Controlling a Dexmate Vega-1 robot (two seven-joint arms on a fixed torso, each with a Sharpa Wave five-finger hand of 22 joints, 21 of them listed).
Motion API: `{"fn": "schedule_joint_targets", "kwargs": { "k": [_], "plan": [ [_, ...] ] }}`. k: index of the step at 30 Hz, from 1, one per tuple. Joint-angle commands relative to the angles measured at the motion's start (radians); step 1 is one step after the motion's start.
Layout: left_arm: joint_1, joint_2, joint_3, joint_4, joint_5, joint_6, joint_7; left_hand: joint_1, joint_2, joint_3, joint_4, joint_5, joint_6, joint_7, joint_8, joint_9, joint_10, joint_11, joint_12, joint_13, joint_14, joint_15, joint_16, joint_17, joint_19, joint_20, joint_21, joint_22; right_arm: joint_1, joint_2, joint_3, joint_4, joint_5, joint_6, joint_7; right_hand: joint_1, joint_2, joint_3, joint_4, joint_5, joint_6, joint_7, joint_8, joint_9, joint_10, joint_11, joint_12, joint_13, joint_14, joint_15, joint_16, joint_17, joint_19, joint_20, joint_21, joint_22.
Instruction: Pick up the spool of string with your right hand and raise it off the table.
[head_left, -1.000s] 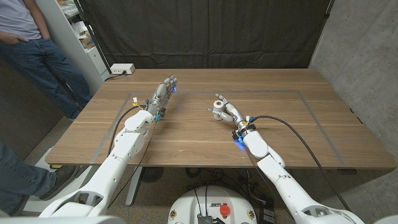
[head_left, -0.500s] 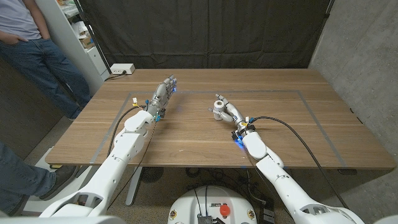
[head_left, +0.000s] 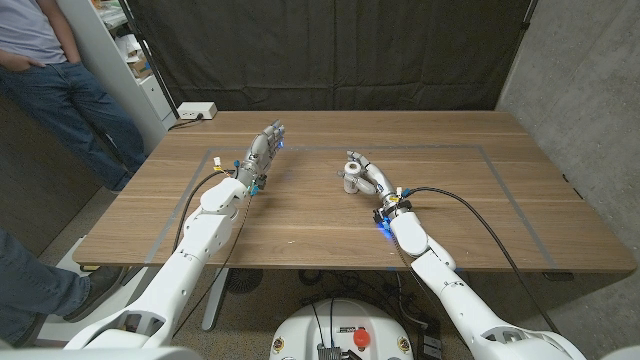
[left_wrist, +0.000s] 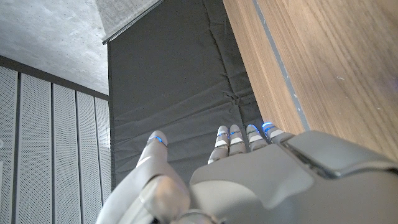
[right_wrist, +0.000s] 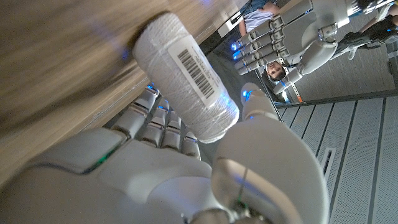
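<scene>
One spool of string (right_wrist: 186, 78) on the table, right hand (head_left: 371, 178) closing around it, left hand (head_left: 262, 151) idle

The spool of string (right_wrist: 186, 74) is white, with a white label carrying a black barcode; the right hand (right_wrist: 155, 168) is pale grey with blue lights at the fingertips. The table (head_left: 300, 215) is brown wood-grain with a grey outlined rectangle; the curtain (head_left: 320, 50) behind is black.

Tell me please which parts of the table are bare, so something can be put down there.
Bare wood lies between the left hand and the right hand, and across the table beyond the right arm. The near edge between both arms is bare too. It is crowded where the right hand closes around the spool of string and at the back left corner, where the white box sits.
</scene>
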Motion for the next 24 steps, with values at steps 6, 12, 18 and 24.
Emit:
{"fn": "schedule_joint_targets", "kwargs": {
  "k": [6,12,18,24],
  "plan": [
    [0.001,-0.005,0.004,-0.010,0.000,0.007,0.004,0.004,0.009,-0.005,-0.002,0.000,0.011,0.003,0.005,0.004,0.003,-0.003,-0.002,0.005,0.000,0.005,0.003,0.004,-0.004,0.004,0.003,0.005,0.002,-0.006,-0.009,0.017,-0.019,-0.004,-0.038,0.049,0.011,0.008,-0.011,0.000,0.092,-0.011,0.026,0.007,0.078,-0.012,0.040,0.024,0.031,-0.011,0.011,0.015,0.024,-0.004,0.004,0.006],
    [-0.002,-0.009,0.007,-0.006,-0.001,0.009,0.003,0.004,0.009,-0.005,-0.002,0.000,0.013,0.005,0.005,0.004,0.003,-0.005,-0.002,0.005,0.000,0.004,0.003,0.004,-0.004,0.003,0.003,0.005,0.002,-0.010,-0.014,0.018,-0.034,-0.005,-0.057,0.075,0.037,-0.001,-0.004,-0.013,0.167,-0.015,0.037,0.010,0.150,-0.016,0.087,0.048,0.120,-0.051,0.057,0.045,0.070,-0.019,0.015,0.009],
    [-0.006,-0.012,0.009,0.000,0.000,0.007,0.004,0.004,0.010,-0.006,-0.002,0.000,0.014,0.005,0.005,0.005,0.003,-0.005,-0.002,0.005,0.001,0.004,0.004,0.004,-0.004,0.003,0.003,0.005,0.002,-0.014,-0.020,0.014,-0.047,-0.018,-0.066,0.096,0.056,-0.021,0.000,-0.034,0.270,-0.011,0.052,0.013,0.210,-0.033,0.143,0.075,0.200,-0.077,0.108,0.094,0.116,-0.033,0.032,0.016],
    [-0.009,-0.014,0.010,0.005,0.000,0.002,0.003,0.004,0.010,-0.006,-0.002,0.000,0.014,0.005,0.004,0.005,0.002,-0.004,-0.002,0.005,0.001,0.004,0.004,0.004,-0.004,0.004,0.003,0.005,0.004,-0.017,-0.027,0.015,-0.056,-0.025,-0.075,0.113,0.065,-0.036,0.000,-0.050,0.327,-0.006,0.055,0.014,0.269,-0.044,0.190,0.093,0.276,-0.102,0.157,0.135,0.158,-0.040,0.053,0.023]
  ]
}}
